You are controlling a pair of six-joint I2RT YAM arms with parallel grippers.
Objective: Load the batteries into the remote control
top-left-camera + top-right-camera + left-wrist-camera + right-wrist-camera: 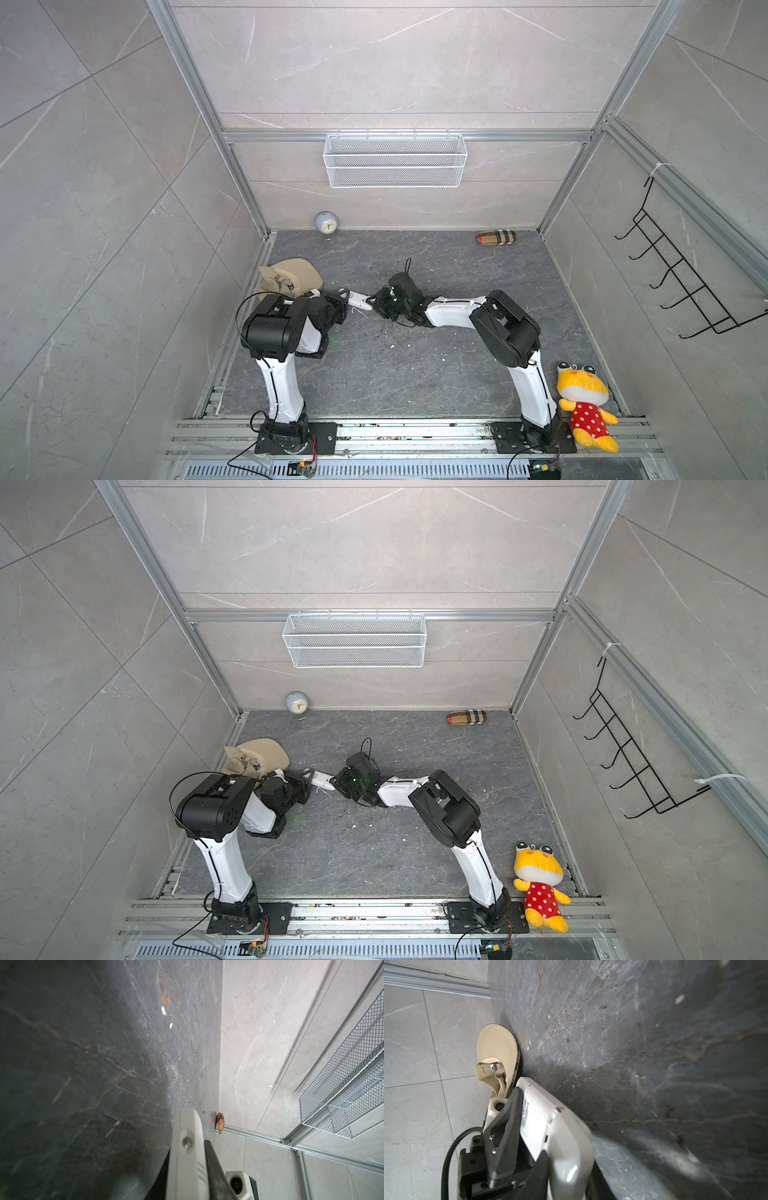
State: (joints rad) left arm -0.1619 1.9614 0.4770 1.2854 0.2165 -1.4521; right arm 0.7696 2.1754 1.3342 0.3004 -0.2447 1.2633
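Observation:
The white remote control hangs above the dark floor between my two grippers. My left gripper is shut on one end. In the left wrist view the remote control stands edge-on between the dark fingers of the left gripper, with a small metal stud showing on it. My right gripper is shut on the other end. In the right wrist view the remote control shows its labelled back, clamped in the right gripper. The batteries are out of view.
A beige cap lies just behind the left gripper. At the back wall stand a round clock and a plaid pouch. A yellow plush toy sits by the right arm's base. White specks dot the floor. A wire basket hangs above.

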